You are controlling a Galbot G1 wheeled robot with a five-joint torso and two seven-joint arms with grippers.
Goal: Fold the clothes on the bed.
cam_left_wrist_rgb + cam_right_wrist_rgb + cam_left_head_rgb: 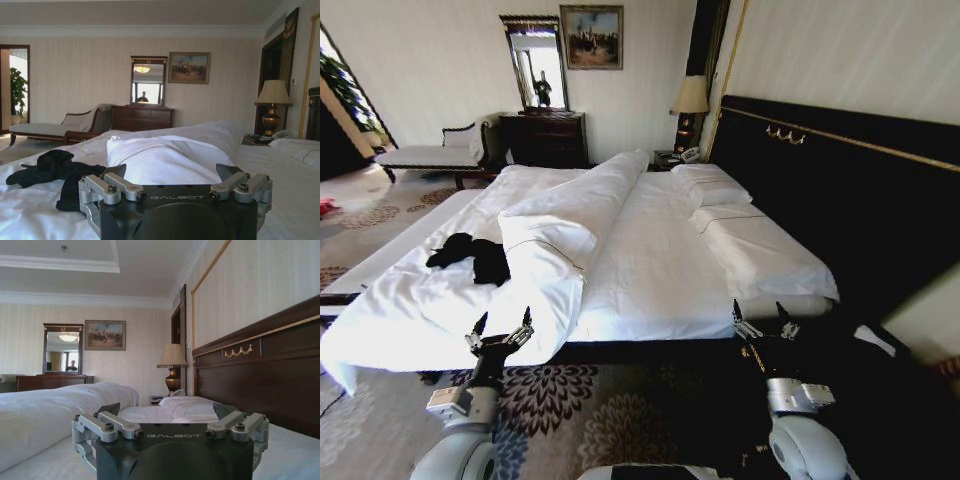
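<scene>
Currently the black T-shirt [470,257] lies crumpled on the bed [660,270], beside the folded duvet [560,235], while left gripper [500,333] and right gripper [764,322] hover at the bed's near edge, jaws spread; a grab risks snagging duvet fabric.

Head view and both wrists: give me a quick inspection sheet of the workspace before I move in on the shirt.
Surface: bed, white sheets, duvet folded back in a ridge down the bed.
Job's things: black T-shirt crumpled, unfolded, near the bed's left part.
Clutter: two pillows by the headboard.
Grippers: left gripper open, at the bed's near edge, apart from the shirt; right gripper open, empty, near the headboard end.
Cables: nothing seen.
Surroundings: lamp, dresser with mirror, chaise, patterned carpet.
</scene>
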